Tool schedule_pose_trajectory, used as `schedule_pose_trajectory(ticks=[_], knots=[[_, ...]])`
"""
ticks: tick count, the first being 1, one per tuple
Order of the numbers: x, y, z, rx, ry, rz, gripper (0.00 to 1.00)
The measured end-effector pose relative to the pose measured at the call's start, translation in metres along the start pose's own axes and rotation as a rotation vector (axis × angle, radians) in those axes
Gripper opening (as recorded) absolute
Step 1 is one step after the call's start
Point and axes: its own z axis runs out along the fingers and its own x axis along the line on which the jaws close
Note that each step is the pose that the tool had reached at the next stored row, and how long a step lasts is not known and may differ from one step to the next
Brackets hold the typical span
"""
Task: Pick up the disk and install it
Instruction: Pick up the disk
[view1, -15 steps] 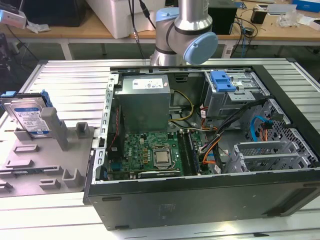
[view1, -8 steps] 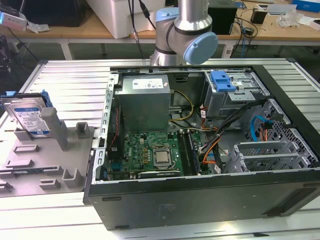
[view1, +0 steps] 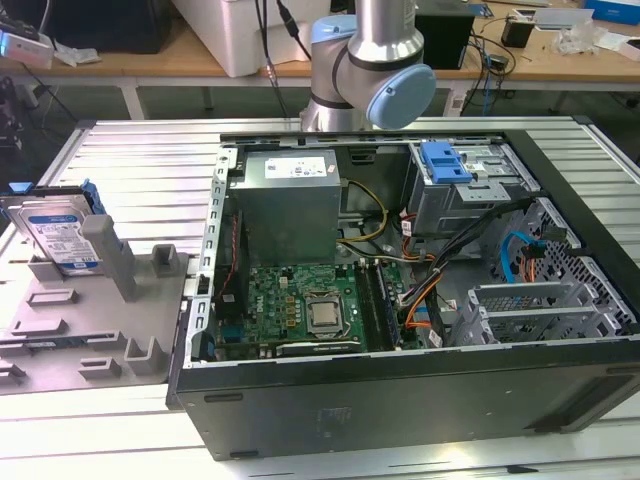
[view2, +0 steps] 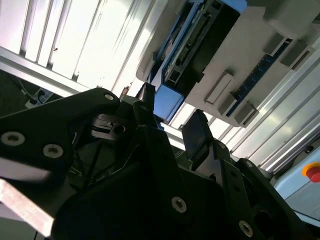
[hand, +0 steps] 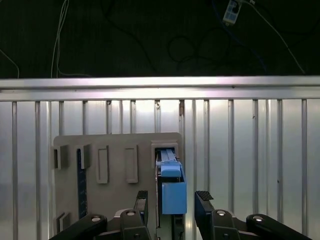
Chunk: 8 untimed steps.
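The disk (view1: 62, 232) stands tilted on edge in a grey moulded holder (view1: 100, 330) at the exterior view's left. Its white-and-blue label faces the camera, its lower part is hidden behind an upright grey post of the holder, and most of its blue rails are out of sight behind the body. In the first wrist view the disk (hand: 171, 172) appears edge-on as a thin slab with a blue end, and in the second wrist view the disk (view2: 192, 47) shows a dark connector edge. The gripper (hand: 173, 197) is part open and holds nothing. In both wrist views the disk's blue end lies between the two black fingers with a gap on either side, and how high the gripper (view2: 172, 104) hangs above it cannot be told. Of the arm (view1: 372, 60), a silver tube and a blue-capped joint show at the top centre of the exterior view, cut off by the frame edge. The holder rests on a ribbed aluminium table (view1: 140, 160), beside an open computer case (view1: 400, 400) with a grey power-supply box (view1: 290, 200), a green motherboard (view1: 295, 305) and a bare blue bracket (view1: 446, 162). Behind runs a wooden bench (view1: 150, 62) strewn with cables, and past the table's edge lies a dark floor (hand: 150, 35).
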Motion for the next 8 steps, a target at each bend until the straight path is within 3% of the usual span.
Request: schedule_pose_trajectory(ticks=[8], knots=[[-0.0001, -0.0001, 0.0102, 0.0, 0.0, 0.0, 0.5]])
